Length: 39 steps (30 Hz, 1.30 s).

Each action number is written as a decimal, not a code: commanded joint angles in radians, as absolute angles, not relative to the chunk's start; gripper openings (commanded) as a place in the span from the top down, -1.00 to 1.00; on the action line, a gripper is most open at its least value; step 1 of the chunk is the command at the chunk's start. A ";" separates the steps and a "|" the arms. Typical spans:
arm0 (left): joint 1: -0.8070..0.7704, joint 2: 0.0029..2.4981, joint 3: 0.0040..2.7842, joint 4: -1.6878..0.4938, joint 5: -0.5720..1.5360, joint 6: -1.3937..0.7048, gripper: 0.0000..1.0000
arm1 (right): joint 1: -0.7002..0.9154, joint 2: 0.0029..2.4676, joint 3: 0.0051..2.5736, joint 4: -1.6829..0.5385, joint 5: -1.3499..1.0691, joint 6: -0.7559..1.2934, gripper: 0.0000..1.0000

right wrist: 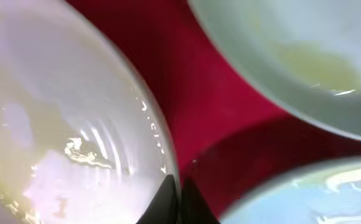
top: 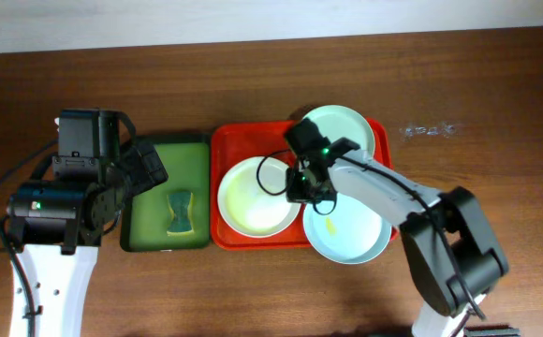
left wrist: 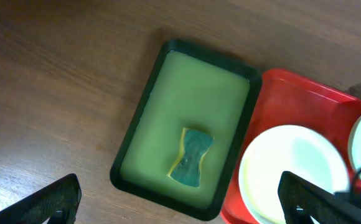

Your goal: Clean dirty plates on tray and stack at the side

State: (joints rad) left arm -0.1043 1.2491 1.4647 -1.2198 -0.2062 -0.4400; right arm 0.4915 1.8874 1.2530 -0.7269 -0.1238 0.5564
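- White plate (top: 248, 201) lies in the left half of the red tray (top: 232, 140), its rim close to the tray's left and near walls. We see a faint yellowish tint across it.
- Upper mint plate (top: 351, 129) fills the tray's far right corner and rides over the far rim.
- Lower mint plate (top: 356, 239), with a yellow smear (top: 332, 226) near its centre, sits at the near right corner. It overhangs the near rim above the wooden table (top: 496, 112) and almost meets the white plate.
- Right gripper (right wrist: 177, 202) is down among the three plates, its jaws closed tight together right at the white plate's right rim. We cannot tell whether the rim is pinched between them.
- Left gripper (left wrist: 177, 202) hangs over the dark green tray (top: 187, 159) with its fingers (left wrist: 56, 202) spread wide, holding nothing.
- Green-and-yellow sponge (top: 180, 212) lies in that tray toward its near side. The green tray and the red tray stand rim to rim.
- For open room, we see broad bare wood to the right of the red tray and a strip along the far side. Between the plates only narrow red gaps show.
- Faint pale marks (top: 426, 128) on the table just right of the tray's far corner are too small for us to read.
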 commanded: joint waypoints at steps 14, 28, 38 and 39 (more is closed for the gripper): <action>-0.102 1.248 1.475 -1.222 -0.199 -0.456 -0.98 | 0.503 1.749 1.485 -0.757 -0.059 0.587 0.92; -0.102 1.248 1.475 -1.222 -0.199 -0.456 -0.98 | 0.814 1.871 1.485 -0.415 0.512 0.463 0.92; -0.102 1.248 1.475 -1.222 -0.199 -0.456 -0.98 | 0.967 1.871 1.485 -0.014 0.966 -0.216 0.92; -0.102 1.248 1.475 -1.222 -0.199 -0.456 -0.98 | 0.975 1.871 1.485 0.041 0.983 -0.279 0.92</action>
State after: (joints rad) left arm -0.1043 1.2491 1.4647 -1.2217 -0.2062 -0.4431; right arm 0.9459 1.8755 1.4658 -0.0734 0.7971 0.0051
